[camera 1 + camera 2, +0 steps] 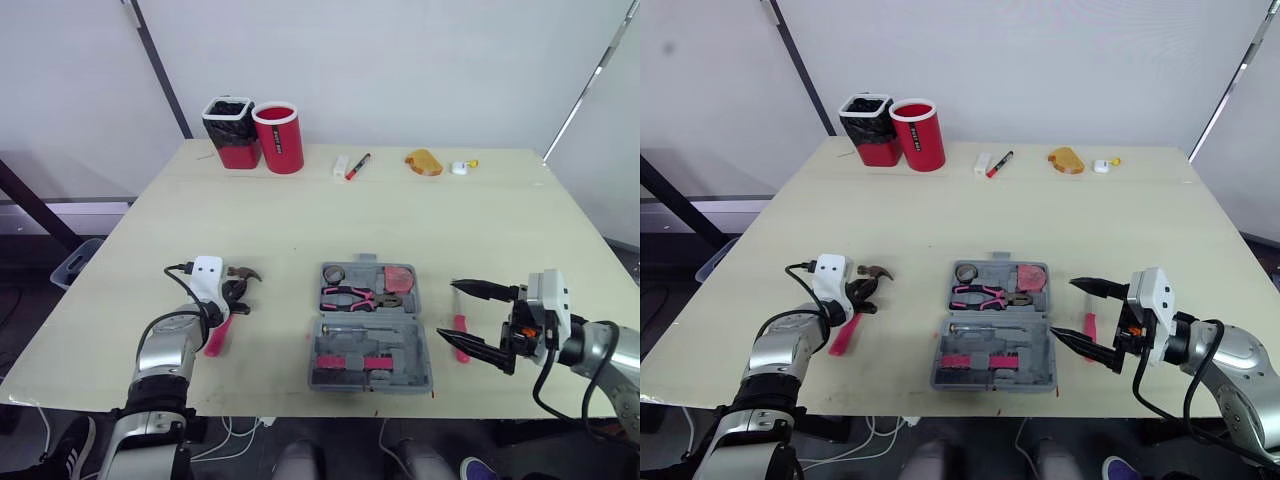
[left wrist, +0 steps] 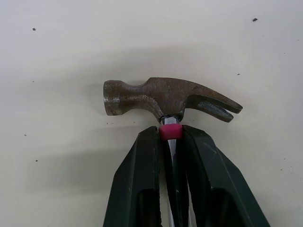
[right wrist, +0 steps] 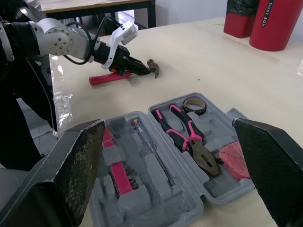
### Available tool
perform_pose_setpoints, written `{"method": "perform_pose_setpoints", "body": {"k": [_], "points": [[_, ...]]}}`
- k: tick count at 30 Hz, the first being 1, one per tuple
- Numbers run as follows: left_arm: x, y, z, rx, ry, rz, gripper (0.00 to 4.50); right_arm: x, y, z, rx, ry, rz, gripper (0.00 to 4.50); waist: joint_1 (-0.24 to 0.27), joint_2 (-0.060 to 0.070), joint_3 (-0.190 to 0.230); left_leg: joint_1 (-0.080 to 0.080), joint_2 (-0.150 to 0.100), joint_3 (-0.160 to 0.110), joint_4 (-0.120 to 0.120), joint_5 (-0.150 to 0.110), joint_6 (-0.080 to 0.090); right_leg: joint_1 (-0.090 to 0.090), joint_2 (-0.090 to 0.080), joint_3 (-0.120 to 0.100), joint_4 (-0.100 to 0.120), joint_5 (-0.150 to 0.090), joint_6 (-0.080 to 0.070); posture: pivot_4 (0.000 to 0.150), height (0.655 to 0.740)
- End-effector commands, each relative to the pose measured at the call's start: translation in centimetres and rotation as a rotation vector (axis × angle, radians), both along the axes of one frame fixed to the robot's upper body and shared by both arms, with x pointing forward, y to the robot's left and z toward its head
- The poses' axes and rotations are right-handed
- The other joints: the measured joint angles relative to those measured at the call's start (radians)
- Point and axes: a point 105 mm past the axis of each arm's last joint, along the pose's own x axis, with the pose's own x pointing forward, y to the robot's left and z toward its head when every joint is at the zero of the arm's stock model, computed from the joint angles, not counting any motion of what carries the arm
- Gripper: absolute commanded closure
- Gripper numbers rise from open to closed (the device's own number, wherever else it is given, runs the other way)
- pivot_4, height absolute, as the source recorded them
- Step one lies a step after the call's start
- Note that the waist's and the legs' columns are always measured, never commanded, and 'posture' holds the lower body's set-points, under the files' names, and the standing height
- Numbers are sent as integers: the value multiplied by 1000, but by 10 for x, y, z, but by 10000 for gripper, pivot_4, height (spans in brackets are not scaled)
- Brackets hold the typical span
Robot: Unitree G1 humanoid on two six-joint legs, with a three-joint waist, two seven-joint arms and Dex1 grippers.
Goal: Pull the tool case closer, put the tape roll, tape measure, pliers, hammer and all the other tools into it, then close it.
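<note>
The grey tool case [image 1: 371, 352] lies open at the table's near middle. In it are a tape roll [image 1: 334, 273], pink-handled pliers [image 1: 358, 297], a red tape measure [image 1: 398, 277] and a thin screwdriver [image 1: 345, 329]. Left of the case is the hammer [image 2: 165, 100], with a rusty head and a pink handle [image 1: 217, 334]. My left gripper [image 1: 243, 298] is shut on its neck just below the head. Right of the case my right gripper [image 1: 446, 309] stands open, its fingers spread wide. A red-handled screwdriver [image 1: 459, 336] lies on the table by its lower finger.
A red canister [image 1: 279, 137] and a black-lined bin [image 1: 231, 131] stand at the table's far left. A marker [image 1: 357, 165], a white piece [image 1: 340, 165], an orange object [image 1: 424, 161] and a small white item [image 1: 459, 168] lie along the far edge.
</note>
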Motion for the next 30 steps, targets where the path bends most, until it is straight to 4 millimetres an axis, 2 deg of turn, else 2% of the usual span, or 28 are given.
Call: {"method": "perform_pose_setpoints", "body": {"k": [1,3,6,12,17,22,24,27,30], "points": [[3,0,2,8,-6,-6,36458,-2,2,4,9,-30,15,0,0,0,0,0,0,0,0,0,0,0,0,0,0,0,0,1500,7400],[4,0,2,3,-7,-9,36458,-3,2,3,9,-30,17,0,1,0,0,0,0,0,0,0,0,0,0,0,0,0,0,1500,7400],[6,1,4,-2,-12,-6,44445,-3,2,1,11,-30,16,0,1,0,0,0,0,0,0,0,0,0,0,0,0,0,0,1500,7400],[7,1,6,16,-14,-26,44792,-3,3,-1,16,-34,14,0,1,0,0,0,0,0,0,0,0,0,0,0,0,0,0,1500,7400],[4,-2,19,39,-34,-112,44792,-3,2,0,30,-35,21,0,-1,0,0,0,0,0,0,0,0,0,0,0,0,0,0,1500,7400],[0,-5,33,52,-30,-256,44792,-3,5,2,52,-41,55,0,-3,-1,1,-1,0,0,0,0,0,0,0,-1,-1,0,0,1500,7400],[-3,-10,44,67,-29,-360,44792,-4,6,1,45,-38,78,0,-3,-2,2,-1,0,0,0,0,0,0,0,-1,-1,0,0,1500,7400],[-5,-20,60,97,-29,-497,44792,-4,4,0,34,-35,88,0,0,-2,2,-1,1,0,0,0,0,0,1,-1,-1,0,0,1500,7400],[-11,-41,71,135,-22,-669,44792,-4,0,-2,28,-33,88,0,5,-2,2,-1,0,0,0,0,0,0,0,-1,-1,0,0,1500,7400]]}}
